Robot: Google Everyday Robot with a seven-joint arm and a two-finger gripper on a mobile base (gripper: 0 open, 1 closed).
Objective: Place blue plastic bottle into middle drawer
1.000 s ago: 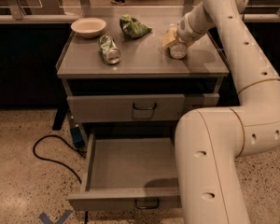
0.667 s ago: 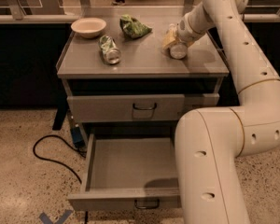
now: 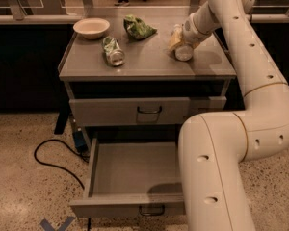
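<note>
The blue plastic bottle (image 3: 183,52) shows as a pale, whitish object on the right side of the cabinet top (image 3: 149,64), partly hidden by my gripper. My gripper (image 3: 182,40) is down at the bottle, reaching in from the right at the end of the white arm (image 3: 250,71). The middle drawer (image 3: 130,173) is pulled out below, grey and shallow, with nothing visible inside. Its dark wire handle (image 3: 151,210) sits at front centre. My arm's lower link covers the drawer's right part.
A white bowl (image 3: 91,27), a green crumpled bag (image 3: 139,27) and a crushed green-labelled can (image 3: 113,50) lie on the cabinet top. The upper handled drawer (image 3: 149,110) is shut. A black cable (image 3: 53,160) runs over the speckled floor at the left.
</note>
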